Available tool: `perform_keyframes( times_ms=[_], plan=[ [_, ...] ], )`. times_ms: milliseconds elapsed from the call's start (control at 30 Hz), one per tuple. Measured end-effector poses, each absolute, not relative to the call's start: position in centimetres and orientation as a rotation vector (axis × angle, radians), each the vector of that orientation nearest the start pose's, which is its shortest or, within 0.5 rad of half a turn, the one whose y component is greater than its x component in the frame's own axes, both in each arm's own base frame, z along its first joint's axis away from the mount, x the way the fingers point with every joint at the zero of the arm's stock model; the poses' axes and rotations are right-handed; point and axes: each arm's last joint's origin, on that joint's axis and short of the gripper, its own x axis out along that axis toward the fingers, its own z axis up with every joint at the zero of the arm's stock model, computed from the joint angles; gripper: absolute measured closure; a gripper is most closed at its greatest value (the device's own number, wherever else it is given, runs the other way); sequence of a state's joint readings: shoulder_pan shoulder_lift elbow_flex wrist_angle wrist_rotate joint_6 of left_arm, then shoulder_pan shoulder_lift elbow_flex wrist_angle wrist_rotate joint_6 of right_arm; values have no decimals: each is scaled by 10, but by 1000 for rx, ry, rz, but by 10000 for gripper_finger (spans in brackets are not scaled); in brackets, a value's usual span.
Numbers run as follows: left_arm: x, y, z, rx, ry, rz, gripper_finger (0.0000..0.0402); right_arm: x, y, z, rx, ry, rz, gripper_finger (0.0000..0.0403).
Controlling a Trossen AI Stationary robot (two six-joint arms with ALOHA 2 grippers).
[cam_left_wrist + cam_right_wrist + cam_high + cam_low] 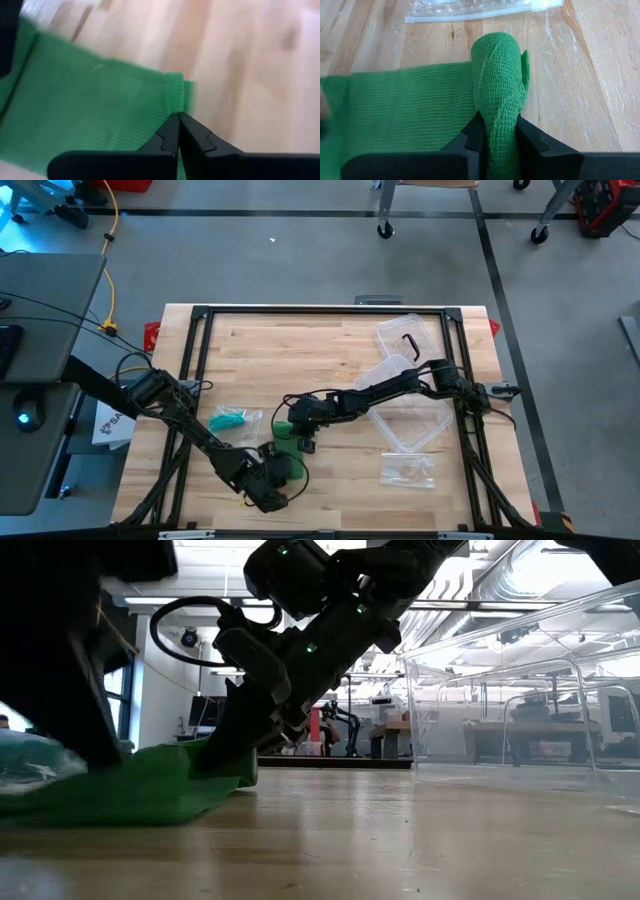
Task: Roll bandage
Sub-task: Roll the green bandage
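Observation:
A green bandage [284, 442] lies near the table's front middle. Part of it is wound into a roll [498, 65]. The rest is a flat strip [400, 110] that lies spread on the wood. My right gripper [496, 131] comes from the right and is shut on the roll. My left gripper [178, 120] comes from the near left and is shut at the strip's edge [172, 87]. In the low view the right gripper [245, 725] slants down onto the bandage [130, 785]. My left gripper pinches the flat strip's edge [176, 102] between its shut fingertips, slanting down from the near left. A sliver of green shows between the fingers. The strip lies flat on the table. My right gripper pinches the roll's near part [495, 117] between its two fingers, slanting down from the table's right. The roll lies along the fingers and sticks out past their tips. The unrolled strip runs off its side onto the wood.
A clear plastic box [415, 420] and its lid [405, 340] lie at the right, under the right arm. A clear bag [408, 470] sits near the front right. A bag with a teal thing [232, 420] lies left of the bandage. A black frame [320, 310] edges the table.

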State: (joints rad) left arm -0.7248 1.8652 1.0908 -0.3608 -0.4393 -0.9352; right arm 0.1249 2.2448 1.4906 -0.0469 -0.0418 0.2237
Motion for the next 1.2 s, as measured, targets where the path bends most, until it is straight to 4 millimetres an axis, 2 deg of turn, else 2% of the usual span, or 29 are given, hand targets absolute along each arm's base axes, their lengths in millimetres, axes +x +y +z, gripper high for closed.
perform_keyframes(
  times_ms=[233, 633, 767, 867, 1200],
  plan=[
    [277, -244, 164, -196, 939, 74, 401, 468, 60, 116, 174, 814, 69, 351],
    [273, -261, 163, -283, 946, -11, 402, 468, 60, 117, 174, 810, 70, 351],
    [273, -268, 159, -317, 929, -27, 401, 468, 60, 117, 173, 809, 70, 351],
    [273, -270, 148, -299, 935, 8, 401, 468, 60, 117, 169, 807, 65, 351],
    [291, -253, 123, -176, 937, 90, 401, 470, 56, 117, 172, 788, 54, 351]
  ],
)
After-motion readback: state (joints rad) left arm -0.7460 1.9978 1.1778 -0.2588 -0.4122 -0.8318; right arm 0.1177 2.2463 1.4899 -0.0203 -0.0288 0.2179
